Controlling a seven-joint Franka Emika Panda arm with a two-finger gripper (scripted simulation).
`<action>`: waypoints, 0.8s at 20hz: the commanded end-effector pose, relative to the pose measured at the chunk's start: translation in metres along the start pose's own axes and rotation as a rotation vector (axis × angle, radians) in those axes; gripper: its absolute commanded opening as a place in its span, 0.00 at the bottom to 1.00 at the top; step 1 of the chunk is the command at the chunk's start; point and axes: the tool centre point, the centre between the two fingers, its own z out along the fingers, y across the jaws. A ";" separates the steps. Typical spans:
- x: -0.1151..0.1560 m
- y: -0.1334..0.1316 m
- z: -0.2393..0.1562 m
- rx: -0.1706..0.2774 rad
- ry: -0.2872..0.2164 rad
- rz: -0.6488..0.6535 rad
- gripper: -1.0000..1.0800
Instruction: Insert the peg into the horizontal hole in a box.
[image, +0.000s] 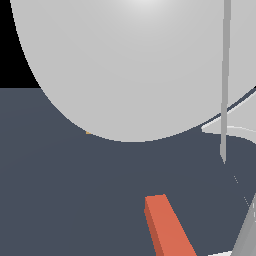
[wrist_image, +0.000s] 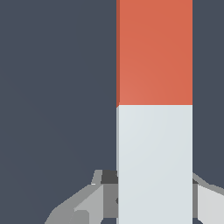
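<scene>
The peg (wrist_image: 154, 109) is a square bar, one half orange-red and the other light grey-white. In the wrist view my gripper (wrist_image: 153, 178) is shut on the white half, with a grey finger pressed to each side. The exterior view shows only the peg's orange end (image: 167, 225) low over the dark floor, with a grey finger (image: 247, 234) beside it at the exterior view's right. A tiny tan sliver (image: 89, 132), probably the box, peeks out from under a big grey arm body. The hole is hidden.
A large rounded grey part of the arm (image: 135, 65) fills the upper exterior view and blocks what lies behind it. A thin grey upright bar (image: 225, 85) and a pale curved rim (image: 235, 131) stand at the exterior view's right. Dark grey floor (image: 60, 190) lies below.
</scene>
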 end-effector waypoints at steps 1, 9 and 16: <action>0.000 0.000 0.000 -0.001 -0.001 0.000 0.00; 0.003 -0.002 0.000 0.000 0.000 0.003 0.00; 0.014 -0.009 -0.002 0.000 0.000 0.016 0.00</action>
